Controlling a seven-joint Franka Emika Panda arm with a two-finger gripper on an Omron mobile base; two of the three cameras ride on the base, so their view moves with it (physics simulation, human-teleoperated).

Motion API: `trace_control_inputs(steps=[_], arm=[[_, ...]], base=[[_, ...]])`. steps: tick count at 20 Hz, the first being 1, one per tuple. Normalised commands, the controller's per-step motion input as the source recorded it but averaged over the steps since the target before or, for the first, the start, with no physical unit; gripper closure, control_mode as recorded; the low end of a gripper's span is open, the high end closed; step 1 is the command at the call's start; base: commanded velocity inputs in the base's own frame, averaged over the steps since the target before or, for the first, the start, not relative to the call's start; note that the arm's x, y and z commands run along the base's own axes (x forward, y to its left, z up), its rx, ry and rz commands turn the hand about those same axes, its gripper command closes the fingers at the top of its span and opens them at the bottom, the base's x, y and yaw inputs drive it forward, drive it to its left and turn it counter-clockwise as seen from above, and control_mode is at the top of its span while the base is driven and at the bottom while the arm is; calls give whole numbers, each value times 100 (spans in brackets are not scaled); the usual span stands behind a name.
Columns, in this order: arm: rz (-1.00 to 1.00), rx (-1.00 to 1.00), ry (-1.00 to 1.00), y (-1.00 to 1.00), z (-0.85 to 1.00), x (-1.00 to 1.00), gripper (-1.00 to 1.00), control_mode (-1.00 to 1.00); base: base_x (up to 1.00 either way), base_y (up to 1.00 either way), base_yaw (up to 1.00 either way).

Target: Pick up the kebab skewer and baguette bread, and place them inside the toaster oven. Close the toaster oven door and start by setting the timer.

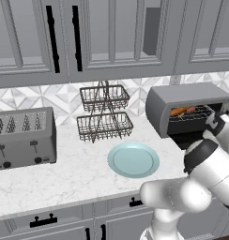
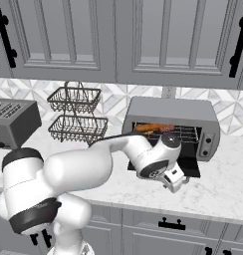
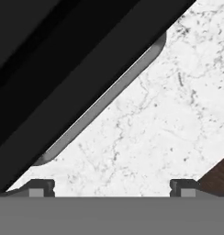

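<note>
Grey toaster oven (image 2: 171,115) w/ kebab skewer (image 2: 153,128) on rack, up behind gripper (image 3: 109,187). Fingers spread, holding nothing, just by door (image 3: 63,69) handle. Door open; closing, timer left. Baguette can't tell.

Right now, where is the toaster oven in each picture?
Left base view: toaster oven at right, door open, food on its rack.
Right base view: right of centre, behind the arm.
Hand view: its open dark door fills the upper left, handle along the edge.
Shared landmark: the white marble counter.
</note>
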Motion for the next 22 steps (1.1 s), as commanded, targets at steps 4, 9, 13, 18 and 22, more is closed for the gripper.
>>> trace_control_inputs(steps=[4,9,13,18,22], arm=[[53,-1,15,3,-5,-17,-100,-100],[48,-6,20,2,-12,7,-100,-100],[37,-9,12,5,-34,6,-100,-100],[13,-2,0,14,-32,9,-100,-100],[0,0,0,6,-23,34,-100,-100]], base=[[0,0,0],[0,0,0],[0,0,0],[0,0,0],[0,0,0]])
